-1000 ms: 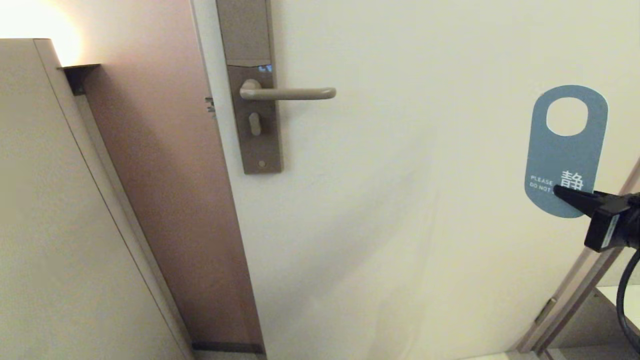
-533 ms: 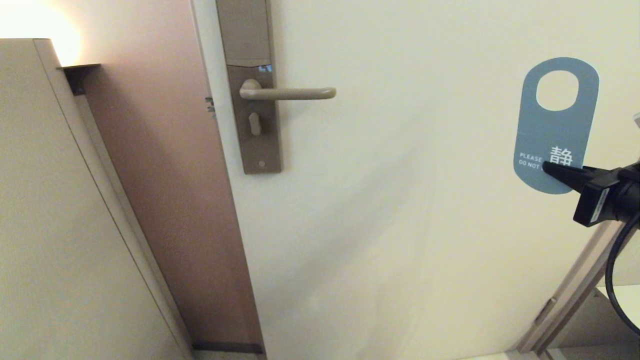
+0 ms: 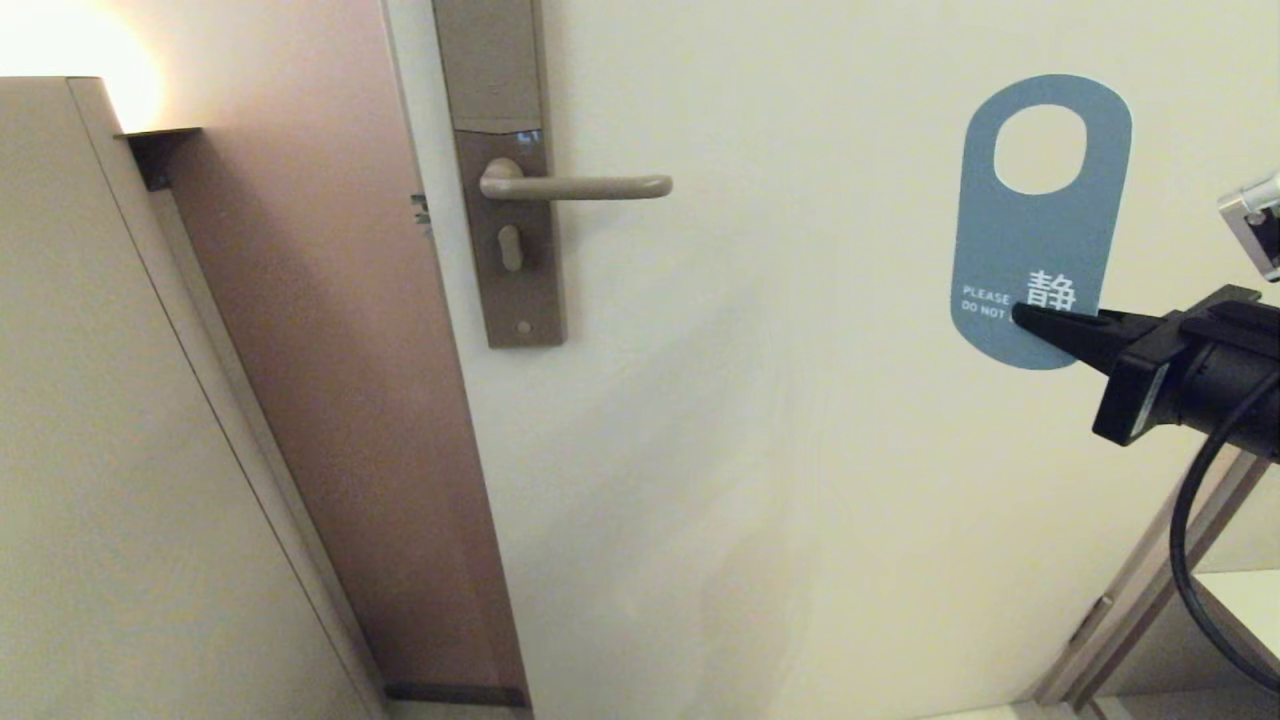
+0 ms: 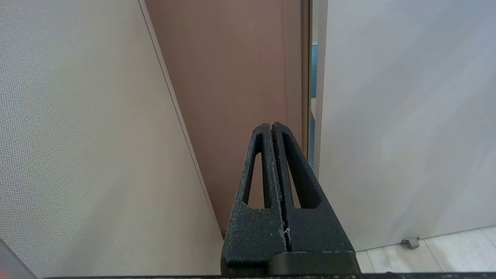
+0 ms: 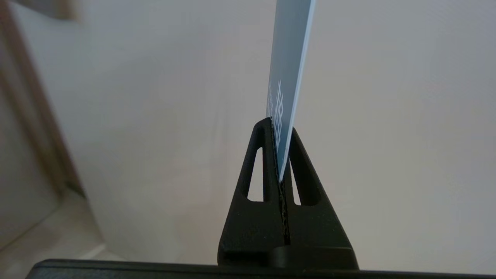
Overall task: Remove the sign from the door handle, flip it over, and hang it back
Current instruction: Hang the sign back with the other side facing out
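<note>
The sign [image 3: 1040,225] is off the door handle [image 3: 575,186], pinched at its bottom in the right claw [image 3: 1025,318] with blue showing, far from the handle, so hanging it back is left.

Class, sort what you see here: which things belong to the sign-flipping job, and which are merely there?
Job: sign, blue face showing; door handle, bare; right gripper pinching the sign.
Merely there: lock plate; door; left gripper, shut, idle.

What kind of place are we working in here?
Probably a hotel room doorway: a pale door with a lever handle on a tall lock plate, and a blue "do not disturb" sign held by the right end effector.
</note>
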